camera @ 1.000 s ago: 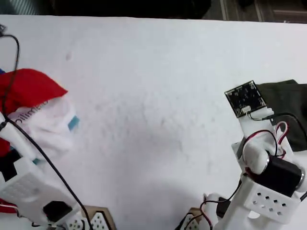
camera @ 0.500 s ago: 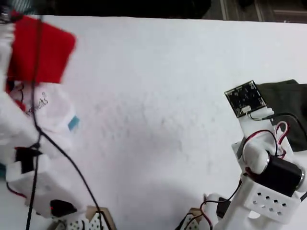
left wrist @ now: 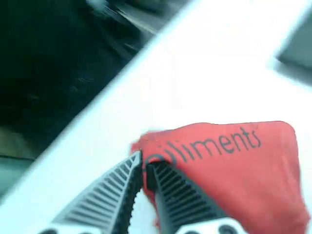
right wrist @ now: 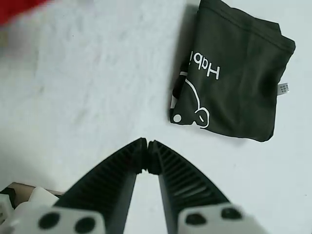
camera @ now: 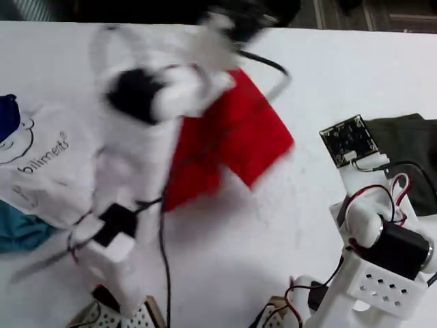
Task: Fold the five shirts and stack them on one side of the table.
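Observation:
A red shirt (camera: 229, 143) hangs in the air over the middle of the table, held by my left gripper (left wrist: 144, 168), which is shut on its edge (left wrist: 229, 165). The left arm (camera: 147, 109) stretches from the near left across to the table's far middle. A white printed shirt (camera: 48, 167) lies at the left with a teal shirt (camera: 20, 232) and a blue one (camera: 7, 113) under and beside it. A folded dark green shirt (right wrist: 234, 78) lies at the right edge (camera: 410, 150). My right gripper (right wrist: 147, 156) is shut on nothing, just above the table beside that shirt.
The right arm's body (camera: 379, 253) stands at the near right corner. The white table (camera: 307, 68) stretches bare across its far side. Cables (camera: 164, 273) trail from the left arm near the front edge.
The left arm has swung from the left pile toward the table's middle, lifting the red shirt off the pile and carrying it to the right. The white shirt beneath is uncovered. The right arm stayed still.

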